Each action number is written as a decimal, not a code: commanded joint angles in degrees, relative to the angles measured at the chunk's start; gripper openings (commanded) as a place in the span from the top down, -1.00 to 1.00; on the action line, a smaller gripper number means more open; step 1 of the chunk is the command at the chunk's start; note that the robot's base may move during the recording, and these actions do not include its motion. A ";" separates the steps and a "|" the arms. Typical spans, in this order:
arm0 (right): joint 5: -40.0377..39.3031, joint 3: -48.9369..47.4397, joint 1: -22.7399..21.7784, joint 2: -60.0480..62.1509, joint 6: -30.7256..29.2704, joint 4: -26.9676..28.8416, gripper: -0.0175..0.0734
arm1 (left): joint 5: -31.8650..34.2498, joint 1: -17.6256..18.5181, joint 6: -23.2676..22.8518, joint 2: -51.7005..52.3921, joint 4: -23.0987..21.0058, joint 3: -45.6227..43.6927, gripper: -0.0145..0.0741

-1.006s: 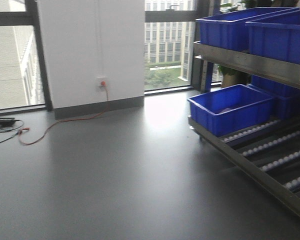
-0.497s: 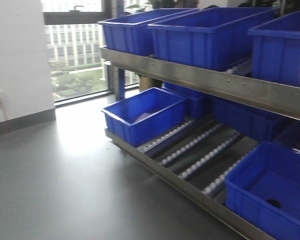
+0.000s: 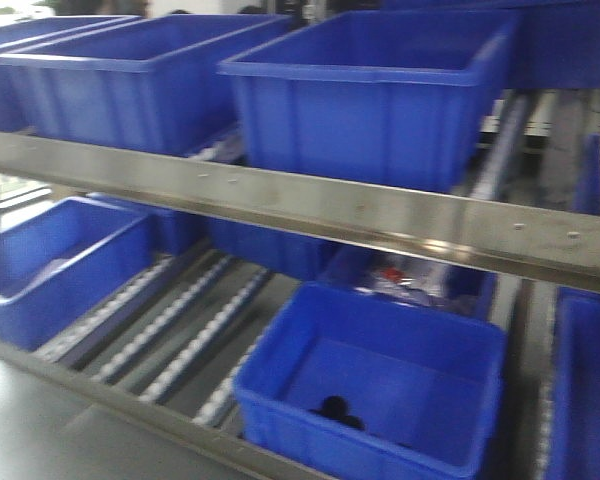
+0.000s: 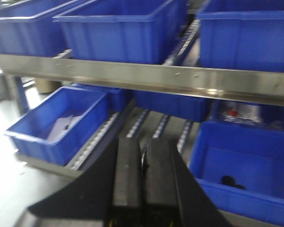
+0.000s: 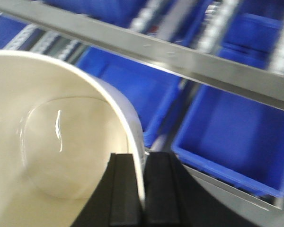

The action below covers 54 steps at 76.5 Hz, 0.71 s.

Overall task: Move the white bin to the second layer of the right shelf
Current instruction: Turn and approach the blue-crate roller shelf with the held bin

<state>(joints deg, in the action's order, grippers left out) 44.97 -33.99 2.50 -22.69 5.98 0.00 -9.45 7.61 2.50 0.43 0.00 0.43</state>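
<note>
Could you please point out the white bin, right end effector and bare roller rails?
white bin [image 5: 52, 142]: right wrist view, inner base.
right end effector [image 5: 143, 159]: right wrist view, between its fingertips.
bare roller rails [image 3: 165, 318]: front view, one lower-tier roller strip.

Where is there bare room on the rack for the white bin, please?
Free: the roller rails between the left crate and the middle crate on the lower tier. Crowded: the upper tier, packed with crates, and the lower tier's right end.

Left and bottom edges crop white bin [image 5: 52, 142]. In near crate [image 3: 280, 430], dark item [image 3: 332, 408]: blurred, unidentifiable.
</note>
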 commanded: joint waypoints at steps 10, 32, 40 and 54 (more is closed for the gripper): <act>-5.28 -1.72 -0.47 -0.53 0.22 0.46 0.53 | 5.02 0.18 -0.30 0.79 0.00 2.11 0.48; -5.28 -1.72 -0.47 -0.53 0.22 0.46 0.53 | 5.02 0.18 -0.30 0.79 0.00 2.11 0.48; -5.28 -1.72 -0.47 -0.53 0.22 0.46 0.53 | 5.02 0.18 -0.30 0.79 0.00 2.11 0.48; -5.28 -1.72 -0.47 -0.53 0.22 0.46 0.53 | 5.02 0.18 -0.30 0.79 0.00 2.11 0.48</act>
<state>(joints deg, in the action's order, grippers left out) 44.97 -33.99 2.50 -22.69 5.98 0.38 -9.45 7.61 2.50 0.43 0.00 0.43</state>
